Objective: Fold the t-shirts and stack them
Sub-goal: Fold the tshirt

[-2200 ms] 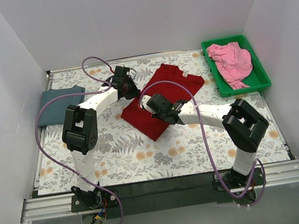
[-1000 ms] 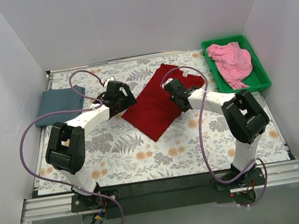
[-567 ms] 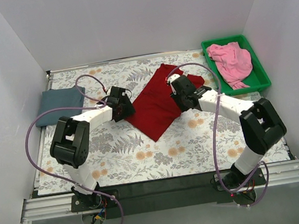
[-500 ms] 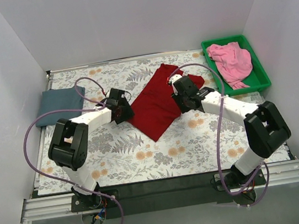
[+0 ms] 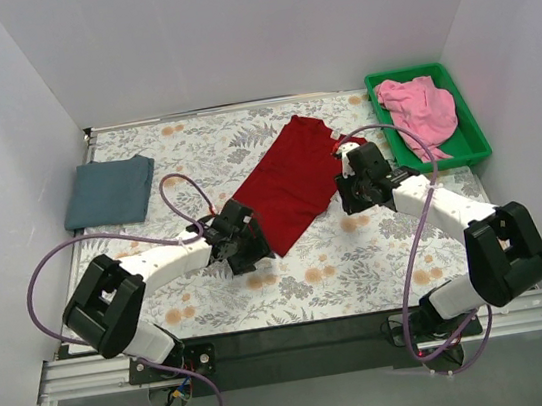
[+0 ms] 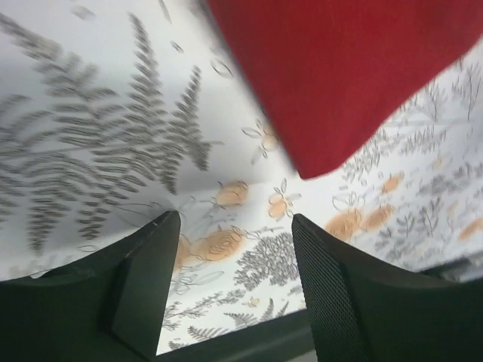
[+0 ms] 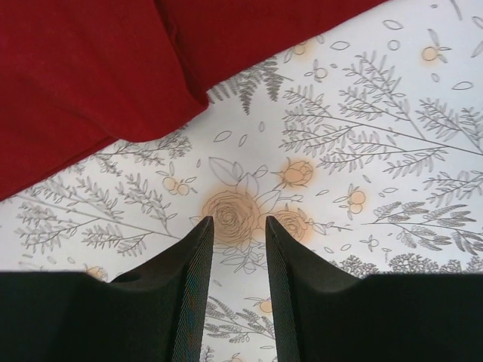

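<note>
A green plastic bin point(image 5: 447, 162) is set at the 2 o'clock corner of the floral table point(image 5: 361, 271). One pink t-shirt point(image 5: 420, 111) is held in it, crumpled and unfolded, filling most of the tray; part of the cloth is draped toward the bin's near end.

A slate blue-grey t-shirt point(image 5: 110, 192) is laid at about 10 o'clock on the table, folded into a flat rectangle, well apart from both arms. A dark red t-shirt point(image 5: 293, 180) is spread flat near the table's middle, slightly toward 12 o'clock, and is turned diagonally, with one corner pointing to 6 o'clock.

The left gripper point(image 5: 250, 249) is positioned just beside that near corner, at its 9 o'clock side. In the left wrist view its fingers point(image 6: 147, 279) are seen spread well apart over bare tablecloth, nothing being held; the red corner lies ahead of them, untouched.

The right gripper point(image 5: 353, 194) is placed at the shirt's 3 o'clock edge. Its fingers point(image 7: 192, 286) are parted only narrowly, with printed cloth visible in the gap and nothing gripped; the red hem lies just beyond the tips.
</note>
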